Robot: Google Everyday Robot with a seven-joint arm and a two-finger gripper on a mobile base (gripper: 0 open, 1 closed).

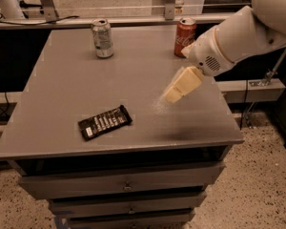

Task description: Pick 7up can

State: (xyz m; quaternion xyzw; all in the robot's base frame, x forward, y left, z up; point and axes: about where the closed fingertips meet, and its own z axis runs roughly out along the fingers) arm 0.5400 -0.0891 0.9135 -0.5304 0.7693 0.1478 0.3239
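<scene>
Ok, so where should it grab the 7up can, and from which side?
Probably around the mid-height side wall of the 7up can, coming in from the front right, where the gripper hovers above the table. It stands upright with the Coca-Cola can well apart, so its sides look free.

I think I am looking into a robot laboratory or test room, not a home. The grey table (52,109) is really a metal cabinet with flat drawers (126,185), of the workshop kind, and it stands on a speckled hard floor (269,185). On the far side are bare metal posts (46,1), and at the far left loose black cables (24,19). A white robot arm (238,32) reaches in from the right, and its cream gripper (173,95) hangs above the right part of the table. A 7up can (102,38), a red cola can (185,36) and a dark snack bar (105,122) stand well apart, like test pieces.
</scene>
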